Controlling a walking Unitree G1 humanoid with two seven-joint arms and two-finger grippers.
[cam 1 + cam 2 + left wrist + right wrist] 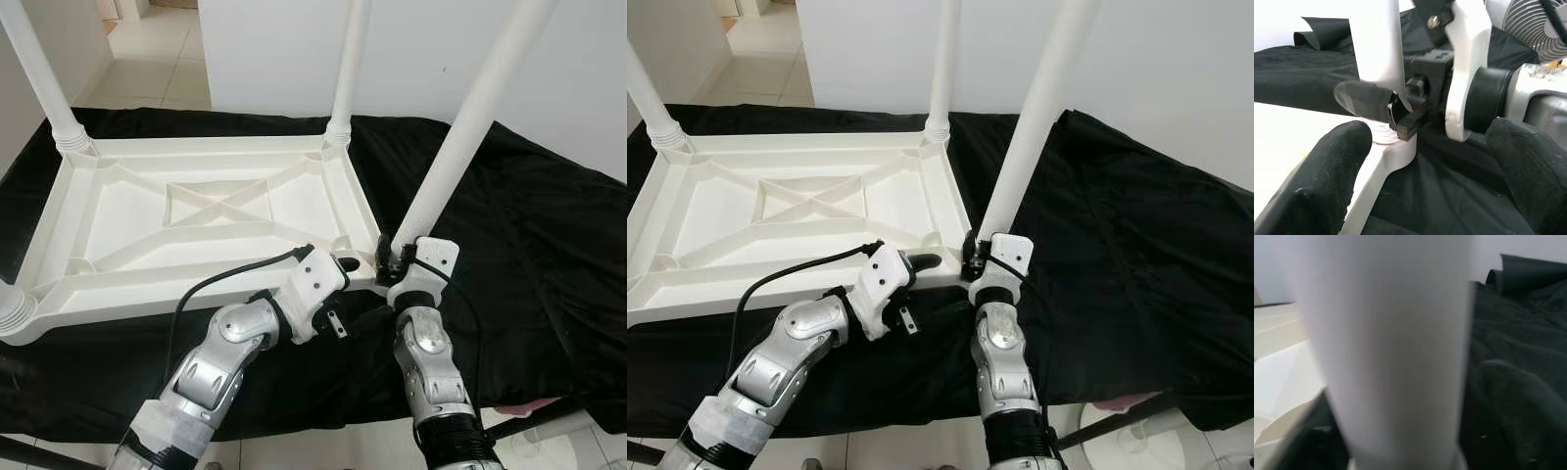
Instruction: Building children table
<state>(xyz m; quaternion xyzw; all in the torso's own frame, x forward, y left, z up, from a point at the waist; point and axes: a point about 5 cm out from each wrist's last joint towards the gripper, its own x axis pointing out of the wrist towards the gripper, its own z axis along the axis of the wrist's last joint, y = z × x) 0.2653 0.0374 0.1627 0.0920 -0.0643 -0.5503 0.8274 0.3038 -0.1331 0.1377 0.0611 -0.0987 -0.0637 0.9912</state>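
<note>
Here, label by label, all placed from the tabletop:

Tabletop: a white plastic tabletop (196,211) lies upside down on the bench, its ribbed underside with a crossed brace facing up.

Bench: covered by a black cloth (534,225) that spreads well past the tabletop on the robot's right.

Far legs: one white leg (39,78) stands in the tabletop's far left corner and another (348,69) in its far right corner, both upright in ribbed collars.

Near left corner: a ribbed collar (14,311) shows at the picture's edge; what stands in it is cut off.

Near right leg: a fourth white leg (470,122) rises from the tabletop's near right corner, standing upright like the others.

Right gripper: the right gripper (392,257) is at the foot of that leg, right against the corner socket. The left wrist view shows a black finger (1364,100) at the leg's side, and the leg fills the right wrist view close up, so the gripper is open around the leg.

Left gripper: the left gripper (343,266) sits just beside the same corner, on the tabletop's near edge. Its two fingers (1332,171) are spread wide with nothing between them, one over the white rim and one over the cloth.

Floor: pale tiles beyond the tabletop's far side, next to a white wall.
</note>
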